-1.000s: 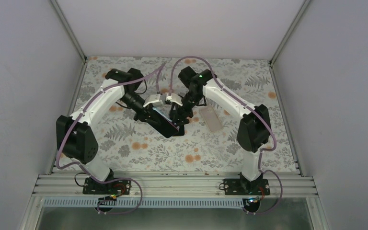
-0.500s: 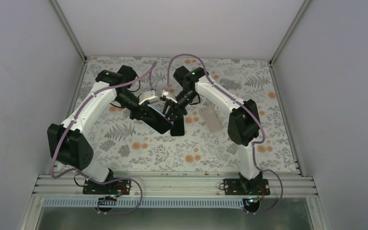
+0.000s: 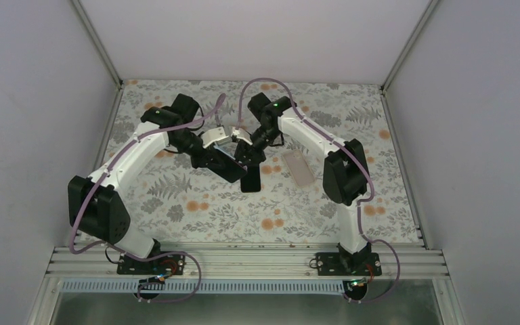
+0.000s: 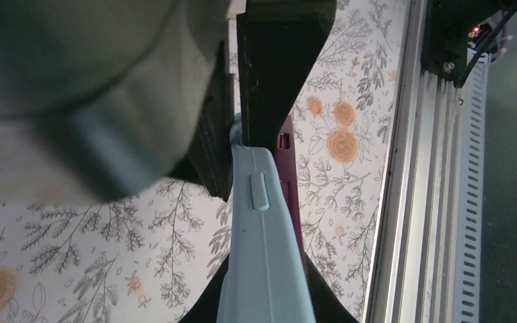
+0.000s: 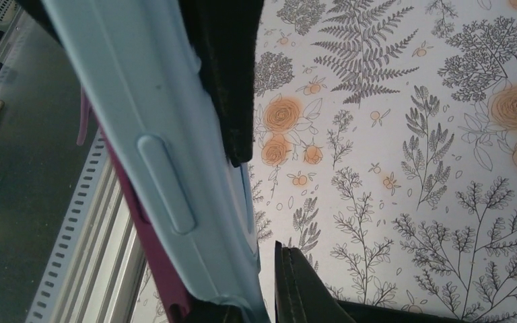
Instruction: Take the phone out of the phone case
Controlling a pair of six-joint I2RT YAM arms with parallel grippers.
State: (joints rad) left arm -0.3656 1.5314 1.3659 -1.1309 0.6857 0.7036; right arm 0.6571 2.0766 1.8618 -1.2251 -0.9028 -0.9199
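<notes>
Both arms met over the middle of the floral bench, holding the phone case up off its surface and tilted. The case was light blue, seen edge-on in both wrist views with a raised side button. The phone sat in it, showing its black screen from above and a magenta strip running close along one side of the blue edge. How far it was seated I could not tell.

The left hand was clenched on the case, with one black finger bearing down on the case's end. The right hand came in from the other side. Its upper finger lay against the case, and the lower one stood just beside the case's thin lip. I could not tell whether it was actually pinching.

A pale flat piece lay on the bench to the right, apart from both hands.
</notes>
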